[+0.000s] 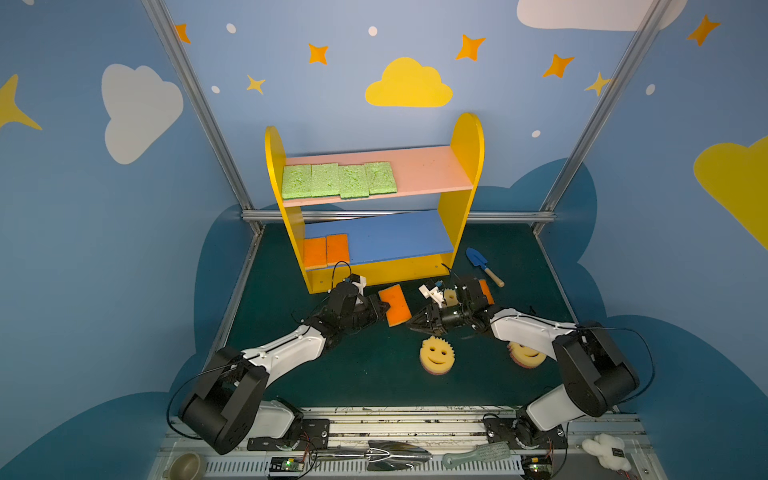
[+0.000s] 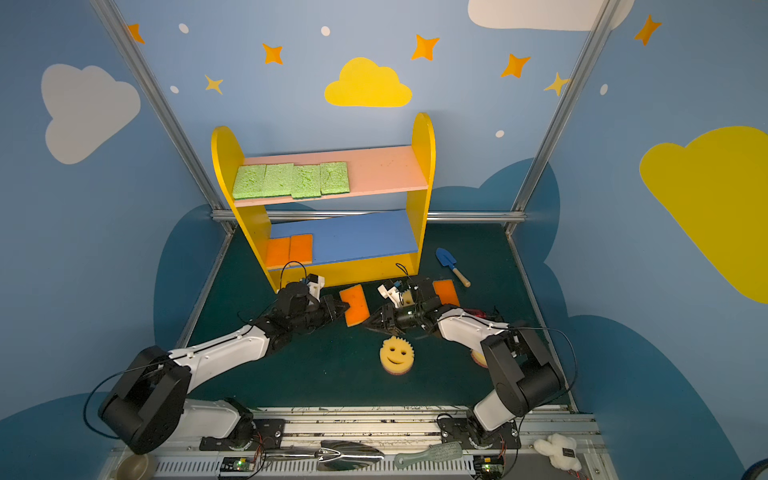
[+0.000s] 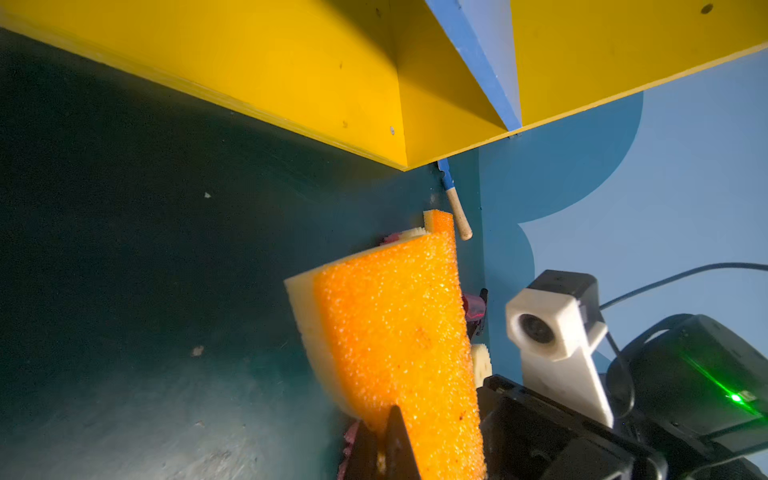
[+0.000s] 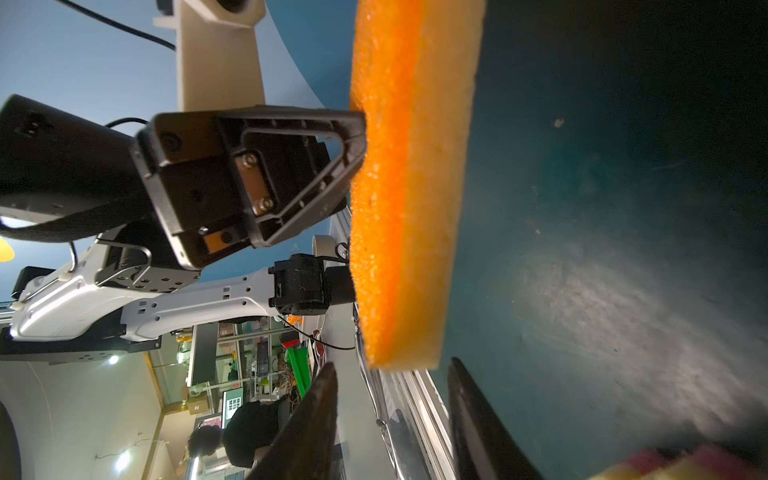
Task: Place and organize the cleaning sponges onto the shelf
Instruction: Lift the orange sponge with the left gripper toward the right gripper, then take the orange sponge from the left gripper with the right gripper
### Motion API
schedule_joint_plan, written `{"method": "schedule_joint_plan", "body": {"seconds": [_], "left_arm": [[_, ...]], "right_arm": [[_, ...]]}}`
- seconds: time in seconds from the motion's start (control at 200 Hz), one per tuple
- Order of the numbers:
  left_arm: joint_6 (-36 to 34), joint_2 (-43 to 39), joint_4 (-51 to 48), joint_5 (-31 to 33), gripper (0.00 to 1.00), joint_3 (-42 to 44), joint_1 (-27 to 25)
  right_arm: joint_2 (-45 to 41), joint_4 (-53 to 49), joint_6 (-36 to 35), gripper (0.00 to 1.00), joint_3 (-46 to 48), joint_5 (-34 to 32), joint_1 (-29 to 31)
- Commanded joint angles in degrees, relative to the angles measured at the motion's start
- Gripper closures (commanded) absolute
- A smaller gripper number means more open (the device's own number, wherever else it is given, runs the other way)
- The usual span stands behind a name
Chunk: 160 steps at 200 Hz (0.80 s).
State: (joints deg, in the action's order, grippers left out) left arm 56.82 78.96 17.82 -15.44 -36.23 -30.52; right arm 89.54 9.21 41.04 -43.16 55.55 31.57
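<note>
A round yellow smiley sponge [image 1: 436, 355] lies nearest on the dark green mat [image 1: 374, 374]. Beyond it, the left gripper [image 1: 384, 308] clenches one end of a porous orange-topped sponge [image 1: 397, 302]. The right gripper [image 1: 412, 323] stands spread at the sponge's other end, not pinching it. Farther back, beside a blue shovel [image 1: 474, 257], the shelf [image 1: 467, 166] bears two orange sponges [image 1: 326, 249] on its blue board and four green sponges [image 1: 338, 180] on its pink board.

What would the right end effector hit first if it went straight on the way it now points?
The orange sponge held by the left end effector. The right end effector points at its free end, jaws apart; the gap looks small, though depth is unclear.
</note>
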Motion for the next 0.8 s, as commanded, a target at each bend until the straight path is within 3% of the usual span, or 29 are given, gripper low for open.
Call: {"method": "schedule_joint_plan", "body": {"seconds": [0.0,0.23,0.415,0.796], "left_arm": [[-0.1,0.8,1.2,-0.8,0.97,-1.2,-0.2],[-0.2,0.9,1.2,-1.7,0.97,-1.4,-0.4],[0.0,-0.1,1.2,-1.4,0.97,-0.4,-0.5],[1.2,1.5,2.7,-2.0,0.97,-1.0,-1.7]], "right_arm": [[0.9,0.3,-1.0,0.59,-0.8,1.1,-0.5],[1.5,1.8,0.4,0.59,-0.5,0.5,-2.4],[0.4,2.0,0.4,0.53,-0.2,0.2,-2.8],[1.3,2.3,1.2,0.59,-1.4,-0.1,-3.0]]}}
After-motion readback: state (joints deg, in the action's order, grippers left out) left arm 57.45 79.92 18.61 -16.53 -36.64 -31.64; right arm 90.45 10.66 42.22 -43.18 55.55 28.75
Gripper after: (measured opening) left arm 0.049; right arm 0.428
